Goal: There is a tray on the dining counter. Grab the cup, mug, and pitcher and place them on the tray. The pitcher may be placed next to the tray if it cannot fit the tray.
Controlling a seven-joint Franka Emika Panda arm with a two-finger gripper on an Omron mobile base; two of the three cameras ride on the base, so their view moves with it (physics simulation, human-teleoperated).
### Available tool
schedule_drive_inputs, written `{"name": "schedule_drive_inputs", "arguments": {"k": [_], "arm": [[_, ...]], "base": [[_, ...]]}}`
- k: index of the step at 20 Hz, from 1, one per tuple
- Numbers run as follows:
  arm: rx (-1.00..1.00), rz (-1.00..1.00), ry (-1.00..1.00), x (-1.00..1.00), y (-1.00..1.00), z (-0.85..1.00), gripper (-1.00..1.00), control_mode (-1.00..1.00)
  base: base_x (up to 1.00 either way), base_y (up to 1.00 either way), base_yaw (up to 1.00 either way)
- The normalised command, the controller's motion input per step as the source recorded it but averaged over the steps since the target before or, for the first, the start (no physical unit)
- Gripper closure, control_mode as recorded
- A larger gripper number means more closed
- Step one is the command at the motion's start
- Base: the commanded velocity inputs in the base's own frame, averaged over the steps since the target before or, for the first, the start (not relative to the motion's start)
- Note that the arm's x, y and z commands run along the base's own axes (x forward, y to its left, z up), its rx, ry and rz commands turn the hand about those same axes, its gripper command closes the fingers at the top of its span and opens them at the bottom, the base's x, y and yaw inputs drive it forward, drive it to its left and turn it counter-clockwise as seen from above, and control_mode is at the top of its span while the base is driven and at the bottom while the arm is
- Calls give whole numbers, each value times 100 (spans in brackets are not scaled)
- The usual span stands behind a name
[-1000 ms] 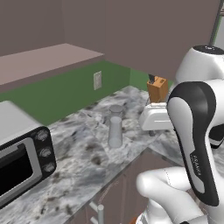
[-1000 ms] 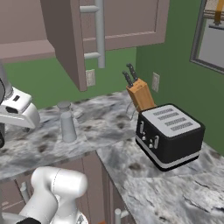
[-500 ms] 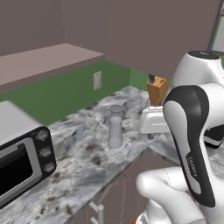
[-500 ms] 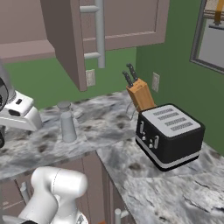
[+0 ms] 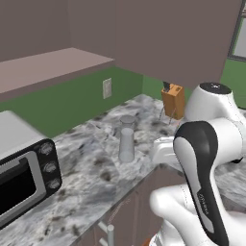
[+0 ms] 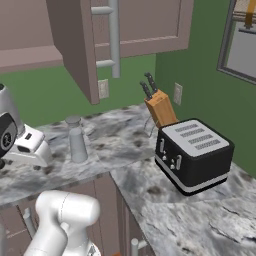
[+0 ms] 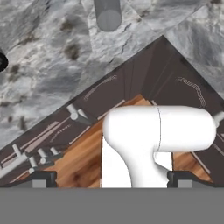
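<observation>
The pitcher [image 5: 127, 139] is a tall, pale grey cylinder standing upright on the marbled counter [image 5: 91, 178], also seen as the pitcher [image 6: 76, 140] from the right. From the hand camera the pitcher [image 7: 107, 13] sits at the top edge, far from the fingers. My gripper [image 7: 111, 180] is open, its two dark fingertips [image 7: 43, 178] wide apart with nothing between them. It points down over the counter's front edge, on the near side of the pitcher. The tray, cup, mug and dining counter are out of view.
A toaster oven [image 5: 24, 178] stands at the counter's left. A knife block [image 6: 159, 107] and a black toaster [image 6: 195, 152] occupy the right corner. Dark cabinet doors with handles [image 7: 74, 114] and wood floor lie below the hand. Wall cabinets [image 6: 115, 30] hang overhead.
My hand has dipped lower and the arm has swung slightly. The jaws stayed open and the pitcher has not moved.
</observation>
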Motion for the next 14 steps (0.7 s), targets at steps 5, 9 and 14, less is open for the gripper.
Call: {"name": "schedule_drive_inputs", "arguments": {"k": [5, 9, 14], "arm": [[0, 0, 0, 10, 0, -12, -100, -100], [0, 0, 0, 22, 0, -7, -100, -100], [0, 0, 0, 31, 0, -9, -100, -100]], "base": [[0, 0, 0], [0, 0, 0], [0, 0, 0]]}}
